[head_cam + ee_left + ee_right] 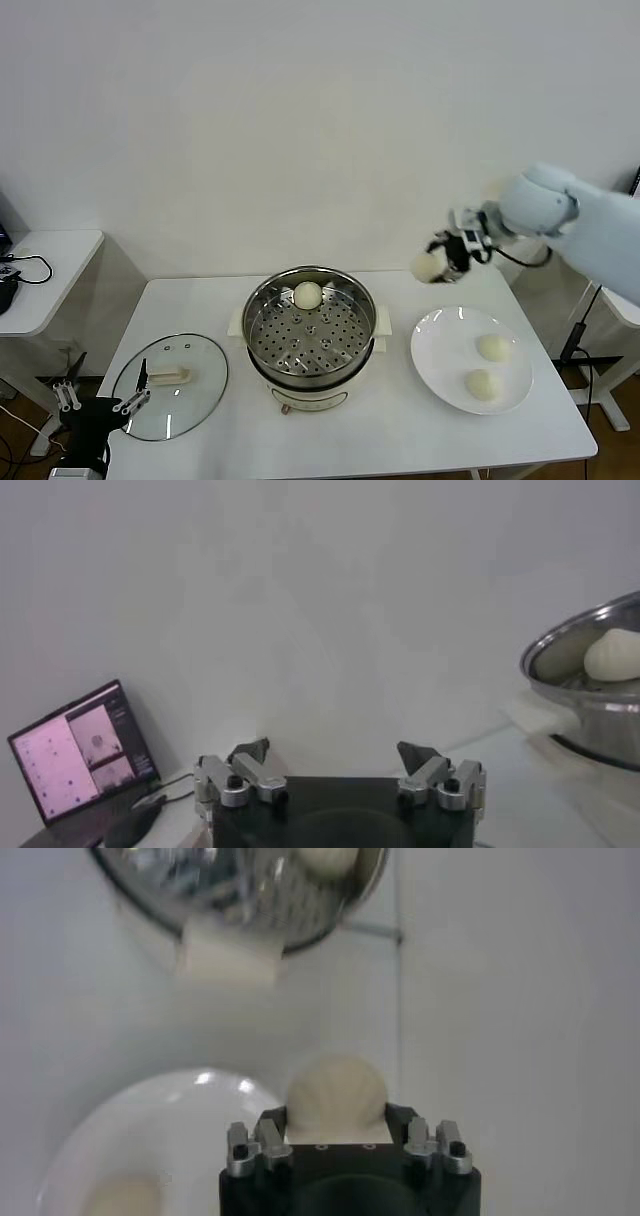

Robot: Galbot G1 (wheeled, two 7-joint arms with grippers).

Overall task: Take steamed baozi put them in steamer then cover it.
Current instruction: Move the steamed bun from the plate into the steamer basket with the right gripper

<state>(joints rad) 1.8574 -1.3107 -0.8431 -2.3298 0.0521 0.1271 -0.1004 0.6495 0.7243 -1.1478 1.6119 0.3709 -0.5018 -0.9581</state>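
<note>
The steel steamer (310, 335) sits mid-table in its cream pot base, with one baozi (308, 295) at its far side; the steamer also shows in the right wrist view (240, 888) and the left wrist view (590, 685). My right gripper (440, 262) is shut on a baozi (336, 1096), held in the air above the table, to the right of the steamer and behind the white plate (440, 350). Two baozi (494, 347) (482, 384) lie on the plate. The glass cover (170, 385) lies flat at the front left. My left gripper (100, 400) is open and empty at the table's front-left corner.
A side table (45, 270) with cables stands to the left. A laptop (80, 765) shows in the left wrist view. A white wall stands behind the table.
</note>
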